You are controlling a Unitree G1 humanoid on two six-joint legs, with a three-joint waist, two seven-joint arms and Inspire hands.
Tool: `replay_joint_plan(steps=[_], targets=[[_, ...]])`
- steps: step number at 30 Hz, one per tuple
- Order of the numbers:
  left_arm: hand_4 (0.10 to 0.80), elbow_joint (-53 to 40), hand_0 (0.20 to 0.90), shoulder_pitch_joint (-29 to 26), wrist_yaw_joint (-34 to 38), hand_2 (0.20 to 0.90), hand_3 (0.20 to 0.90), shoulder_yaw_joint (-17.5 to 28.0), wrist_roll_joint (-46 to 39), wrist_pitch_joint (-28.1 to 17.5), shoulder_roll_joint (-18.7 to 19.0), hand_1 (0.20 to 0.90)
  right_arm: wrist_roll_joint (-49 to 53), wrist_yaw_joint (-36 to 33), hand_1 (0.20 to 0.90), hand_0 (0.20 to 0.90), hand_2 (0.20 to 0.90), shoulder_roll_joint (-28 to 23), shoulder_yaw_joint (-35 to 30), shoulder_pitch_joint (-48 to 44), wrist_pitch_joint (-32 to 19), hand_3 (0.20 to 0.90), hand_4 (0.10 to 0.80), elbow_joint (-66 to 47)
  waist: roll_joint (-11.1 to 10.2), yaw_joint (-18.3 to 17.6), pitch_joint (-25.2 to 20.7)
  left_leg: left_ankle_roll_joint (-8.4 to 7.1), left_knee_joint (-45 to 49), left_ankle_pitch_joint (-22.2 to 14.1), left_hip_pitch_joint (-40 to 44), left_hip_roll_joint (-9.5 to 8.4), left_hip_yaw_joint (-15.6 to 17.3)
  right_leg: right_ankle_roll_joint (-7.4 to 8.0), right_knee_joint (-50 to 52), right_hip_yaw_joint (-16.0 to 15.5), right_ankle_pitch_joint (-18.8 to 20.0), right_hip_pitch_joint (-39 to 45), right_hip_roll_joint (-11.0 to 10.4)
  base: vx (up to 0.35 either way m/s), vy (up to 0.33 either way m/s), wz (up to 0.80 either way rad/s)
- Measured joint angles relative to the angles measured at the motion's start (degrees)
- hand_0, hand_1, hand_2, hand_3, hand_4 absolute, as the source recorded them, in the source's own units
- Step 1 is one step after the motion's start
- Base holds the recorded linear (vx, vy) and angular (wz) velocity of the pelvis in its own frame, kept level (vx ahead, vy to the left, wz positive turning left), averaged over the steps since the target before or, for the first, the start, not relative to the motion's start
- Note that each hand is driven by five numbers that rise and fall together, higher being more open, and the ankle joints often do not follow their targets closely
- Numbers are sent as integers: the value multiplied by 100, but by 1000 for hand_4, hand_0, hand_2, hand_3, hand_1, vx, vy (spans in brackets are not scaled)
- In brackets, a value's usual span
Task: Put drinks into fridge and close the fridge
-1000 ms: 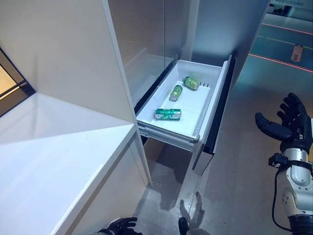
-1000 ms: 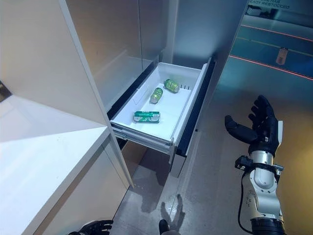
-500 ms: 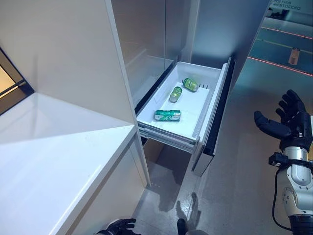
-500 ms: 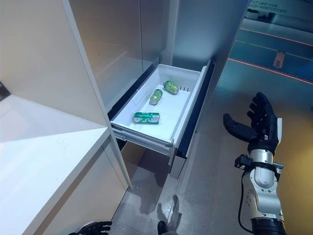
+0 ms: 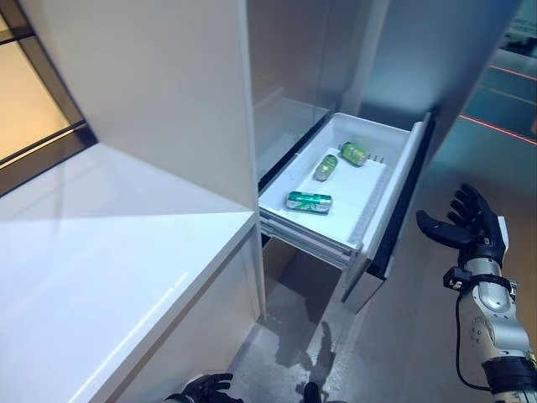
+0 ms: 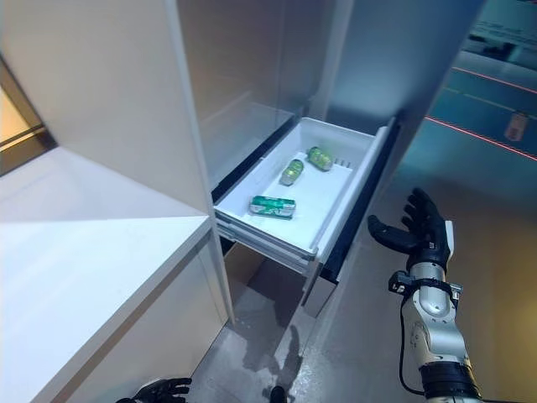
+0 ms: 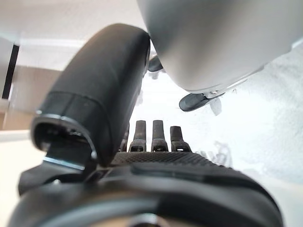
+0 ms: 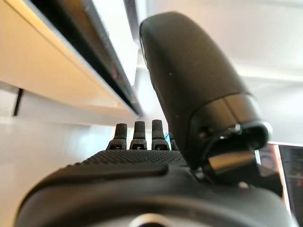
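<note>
Three green cans [image 5: 309, 201] lie in the open fridge drawer [image 5: 394, 198]. My right hand [image 6: 417, 236], fingers spread and empty, hovers beside the drawer front; I judge closing comes next. Left hand [image 5: 204, 389] hangs low, relaxed.

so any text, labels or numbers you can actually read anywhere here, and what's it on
None can be read.
The nearest green can in the open fridge drawer: white marking on its side, too small to read.
The two farther green cans: no legible print.
Small white object on the floor beyond the red line: a dark mark, too blurred to read.
The white counter and both hands, right hand and left hand: no text visible.
</note>
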Motion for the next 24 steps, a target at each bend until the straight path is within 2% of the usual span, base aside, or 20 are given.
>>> replay_joint_plan(steps=[5,11,17,19,24], targets=[[800,-70,900,-97,88,900,900,15,-228,-49,1,900,-98,-669,900,900,900,-378,-15,-504,21,900,800,842,107,153,372,-1,162,0,-126,-54,-241,7,14,-270,-20,45,-71,15,-33,26],[800,-242,900,-284,96,900,900,11,-269,-160,16,900,-90,-1139,900,900,900,-489,-178,-755,18,900,800,1242,245,188,881,4,328,-10,-293,-76,-321,-2,107,-374,-35,-43,-102,-33,-26,9],[800,-307,900,-449,95,900,900,6,-487,-166,42,900,230,-1115,900,900,900,-489,-179,-800,14,900,800,1486,345,150,1295,0,580,-82,-435,-87,-335,-17,316,-412,-130,-146,-121,-3,-13,4],[800,-395,900,-461,98,900,900,-4,-495,-168,74,900,468,-1060,900,900,900,-488,-178,-806,13,900,800,1577,347,139,1319,-1,737,-133,-613,-90,-336,-23,560,-412,-225,-357,-133,-16,-7,1],[800,-549,900,-719,141,900,900,-80,-671,-187,229,900,1019,-626,900,900,900,-487,-174,-1204,-15,900,800,1633,318,127,1744,-11,1442,-374,-1044,-106,-333,-60,1347,-409,-495,-829,-185,-50,-9,2]])
